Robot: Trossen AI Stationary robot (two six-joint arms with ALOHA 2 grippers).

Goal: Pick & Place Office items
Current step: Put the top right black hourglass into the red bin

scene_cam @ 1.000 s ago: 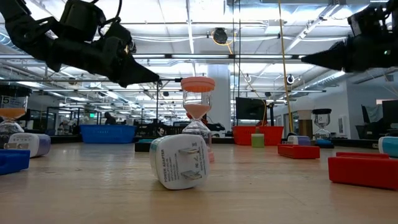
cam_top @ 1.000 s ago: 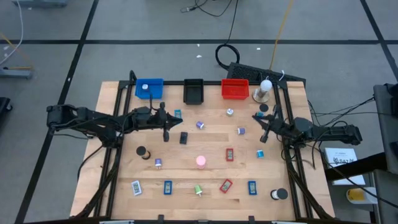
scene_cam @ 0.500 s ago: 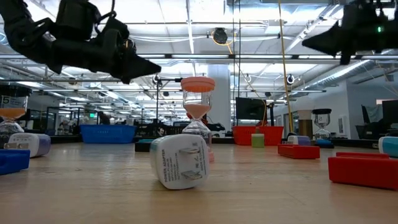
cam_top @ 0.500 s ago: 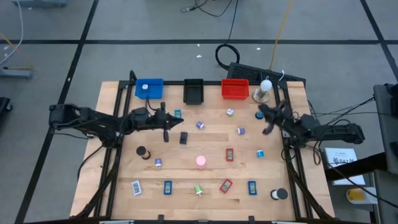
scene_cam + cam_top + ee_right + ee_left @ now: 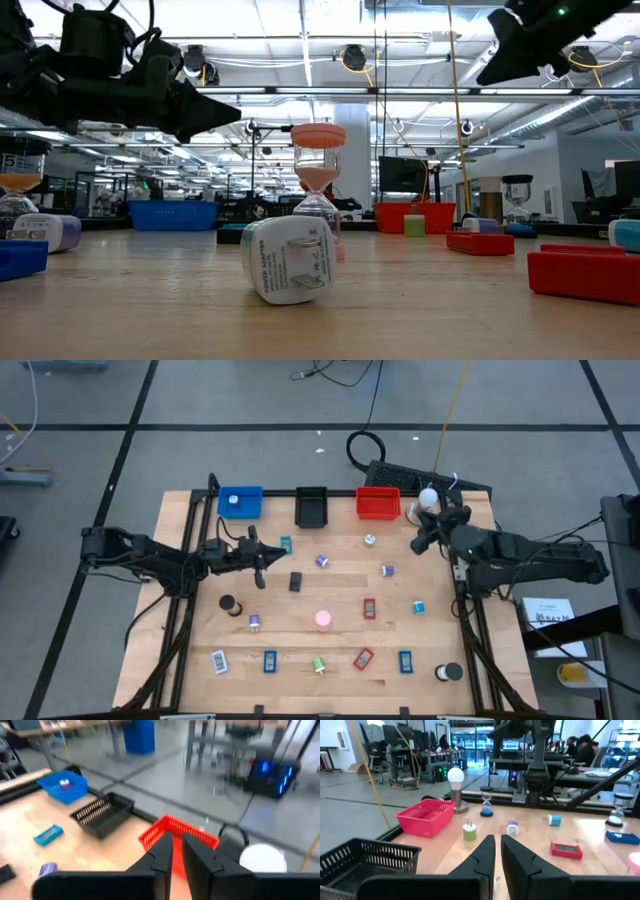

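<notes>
Now Both Hands Hold Nothing

We see the left hand [image 5: 259, 561] up over the table [image 5: 190, 660], fingers nearly shut, with nothing in them. Our right hand [image 5: 424, 532] hangs by the red tray [image 5: 378, 503], fingers nearly shut, bare too. Office items [image 5: 323, 620] lie spread on the table.

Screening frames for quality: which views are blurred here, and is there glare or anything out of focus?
Right wrist view: motion-smeared throughout, red basket and blue basket soft. Left wrist view: sharp, lamp bulb glowing but not blown out. Low view: white plug crisp, bright ceiling lights behind, arms dark silhouettes. High view: evenly lit, table clear, no glare.
</notes>
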